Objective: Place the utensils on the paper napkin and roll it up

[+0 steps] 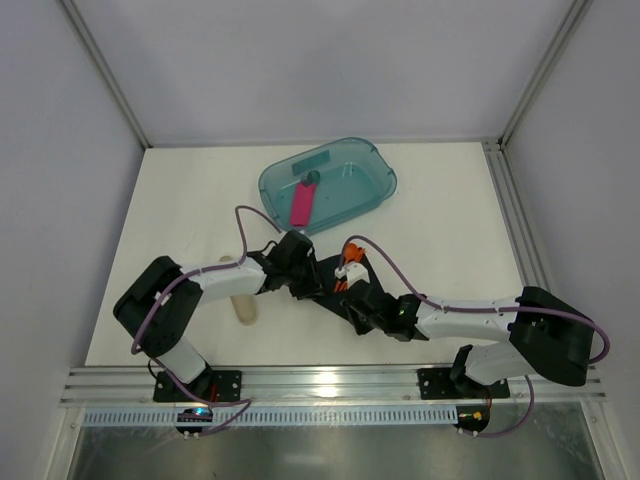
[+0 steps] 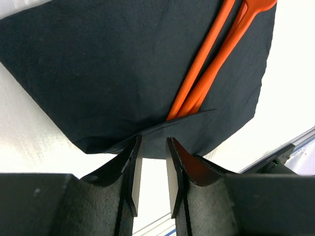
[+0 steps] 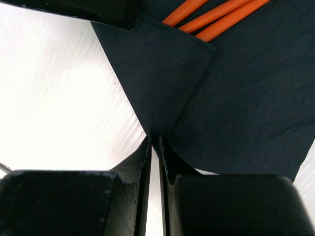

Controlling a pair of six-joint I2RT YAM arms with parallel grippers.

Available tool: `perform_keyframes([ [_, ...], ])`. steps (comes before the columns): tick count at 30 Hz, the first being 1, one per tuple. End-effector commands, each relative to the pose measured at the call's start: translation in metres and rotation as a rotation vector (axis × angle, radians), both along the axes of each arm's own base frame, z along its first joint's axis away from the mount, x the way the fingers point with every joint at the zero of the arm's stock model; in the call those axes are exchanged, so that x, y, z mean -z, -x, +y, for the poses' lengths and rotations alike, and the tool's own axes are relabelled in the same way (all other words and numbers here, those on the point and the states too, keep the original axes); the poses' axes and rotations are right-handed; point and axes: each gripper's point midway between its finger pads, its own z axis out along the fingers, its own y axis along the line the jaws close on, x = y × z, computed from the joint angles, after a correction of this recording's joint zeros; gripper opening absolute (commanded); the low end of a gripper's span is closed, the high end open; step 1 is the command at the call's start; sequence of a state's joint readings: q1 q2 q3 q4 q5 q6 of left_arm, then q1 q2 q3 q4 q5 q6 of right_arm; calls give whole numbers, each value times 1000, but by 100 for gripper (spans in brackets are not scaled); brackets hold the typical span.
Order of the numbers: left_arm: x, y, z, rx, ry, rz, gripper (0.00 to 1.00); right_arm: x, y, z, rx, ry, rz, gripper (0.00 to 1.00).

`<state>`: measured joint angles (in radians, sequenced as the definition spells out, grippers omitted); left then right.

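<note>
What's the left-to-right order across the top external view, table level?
beige tube → left gripper → utensils → right arm's shoulder. Left out: the teal tub and the pink bar inside it, farther back and spanning the middle of that run.

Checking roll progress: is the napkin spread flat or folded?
Partly folded: one corner flap of the napkin covers the utensils at one end.

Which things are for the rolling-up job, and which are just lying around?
For the job: orange utensils, black paper napkin, left gripper at the napkin's folded edge, right gripper pinching a napkin corner.
Just lying about: teal tub, pink bar inside it, beige tube.
</note>
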<state>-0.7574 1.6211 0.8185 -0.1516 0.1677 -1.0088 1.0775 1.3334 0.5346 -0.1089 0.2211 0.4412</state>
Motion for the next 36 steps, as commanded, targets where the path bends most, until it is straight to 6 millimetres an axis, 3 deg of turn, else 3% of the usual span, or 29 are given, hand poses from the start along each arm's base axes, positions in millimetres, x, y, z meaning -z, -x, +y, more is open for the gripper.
perform_keyframes([
  [1, 4, 0, 6, 3, -33, -25, 29, -4, 0, 1, 20, -20, 4, 12],
  [6, 0, 1, 8, -6, -36, -33, 29, -4, 2, -3, 31, -15, 17, 12],
  [13, -26, 2, -8, 36, 20, -94, 30, -4, 4, -6, 49, -13, 29, 12],
  [26, -13, 9, -26, 99, 73, -84, 29, -7, 5, -10, 77, -10, 36, 12],
  [36, -4, 13, -25, 109, 77, -74, 28, -20, 4, -6, 91, -34, 36, 14],
])
